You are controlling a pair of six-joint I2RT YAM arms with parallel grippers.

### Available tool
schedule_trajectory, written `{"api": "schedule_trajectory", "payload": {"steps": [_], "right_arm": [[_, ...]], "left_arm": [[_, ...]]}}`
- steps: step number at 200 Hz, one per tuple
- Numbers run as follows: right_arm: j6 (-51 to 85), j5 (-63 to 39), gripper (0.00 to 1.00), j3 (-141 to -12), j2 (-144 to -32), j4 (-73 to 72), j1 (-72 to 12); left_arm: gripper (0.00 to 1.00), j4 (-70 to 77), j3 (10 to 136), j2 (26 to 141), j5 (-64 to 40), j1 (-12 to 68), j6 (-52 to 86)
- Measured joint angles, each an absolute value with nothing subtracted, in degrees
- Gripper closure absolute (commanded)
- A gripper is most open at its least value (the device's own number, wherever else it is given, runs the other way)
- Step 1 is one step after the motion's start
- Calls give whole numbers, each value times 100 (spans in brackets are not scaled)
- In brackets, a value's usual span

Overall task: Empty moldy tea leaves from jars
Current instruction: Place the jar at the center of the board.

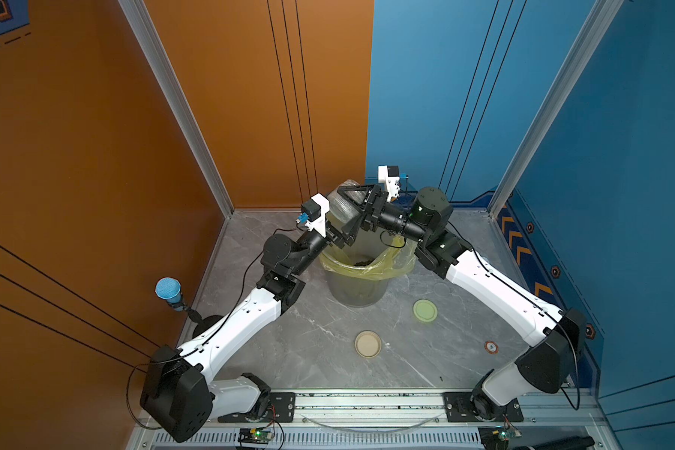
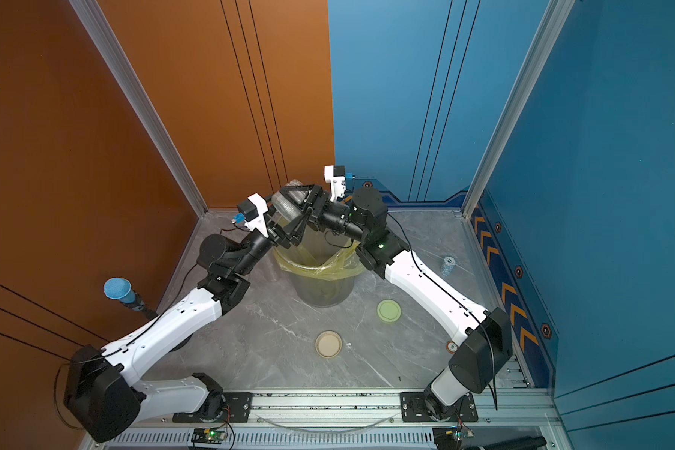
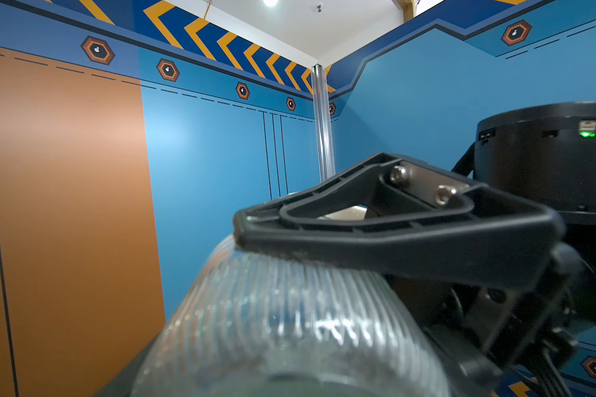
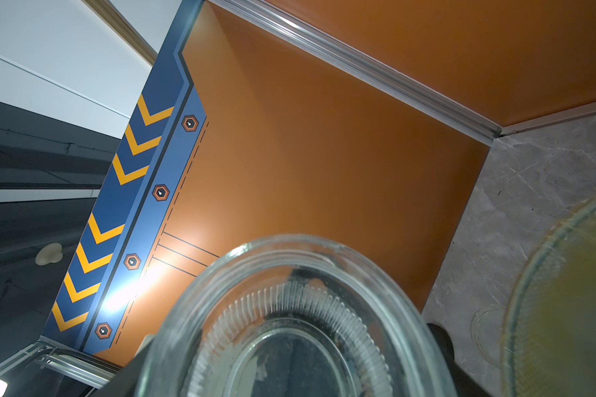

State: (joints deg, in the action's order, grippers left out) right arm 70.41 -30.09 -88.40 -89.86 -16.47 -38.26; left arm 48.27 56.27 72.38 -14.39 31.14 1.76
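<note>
A wide clear ribbed jar point(image 1: 343, 206) point(image 2: 287, 204) without a lid hangs tilted over the back rim of the grey bin point(image 1: 357, 288). My left gripper point(image 1: 338, 235) is shut on its lower end. My right gripper point(image 1: 349, 210) is shut across its ribbed wall from the right. In the left wrist view a right fingertip point(image 3: 393, 227) lies flat on the jar point(image 3: 289, 319). The right wrist view looks into the jar's open mouth, and the jar looks empty. Dark tea leaves point(image 1: 361, 263) lie inside the yellow bag point(image 1: 382, 265). A narrow jar point(image 2: 448, 265) stands at the right.
A pale green lid point(image 1: 424, 310) and a beige lid point(image 1: 367, 343) lie on the grey marble table point(image 1: 320, 350) in front of the bin. A small orange disc point(image 1: 491, 346) sits near the right arm. A blue foam-tipped stand point(image 1: 168, 290) is by the left wall.
</note>
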Motion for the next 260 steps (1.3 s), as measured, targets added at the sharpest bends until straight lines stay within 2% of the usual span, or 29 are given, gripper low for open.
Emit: {"api": "schedule_trajectory", "payload": {"steps": [20,47,64,71,87,118,187,260], "right_arm": [[7039,-3028,63,-8840,-8986,-1647,-3826],[7037,-3076,67,-8840,-8986,-1645,-3826],[7037,-3107,69,-8840,-8989,-1647,-3826],[7032,-3127,70,-8840,-8989,-1649,-3826],[6987,-3124,72,-8840,-8993,-1649,-3820],[6941,-3118,78,-8842,-9015,-1653,-3765],[6930,-3183,79,-8847,-9094,-1651,-3699],[6707,-3236,80,-8844,-9091,-1404,-3194]], "left_arm": [[29,4818,5616,7216,-1439,3114,152],[23,4762,5588,7161,-1439,3114,110],[15,4689,5588,7120,-1437,3118,71],[7,4657,5588,7102,-1437,3118,56],[3,4534,5581,7041,-1441,3148,-19],[1,4357,5581,6912,-1439,3151,-110],[2,4027,5502,6759,-1380,3116,-239],[2,3208,4928,5496,-1527,2744,-303]]}}
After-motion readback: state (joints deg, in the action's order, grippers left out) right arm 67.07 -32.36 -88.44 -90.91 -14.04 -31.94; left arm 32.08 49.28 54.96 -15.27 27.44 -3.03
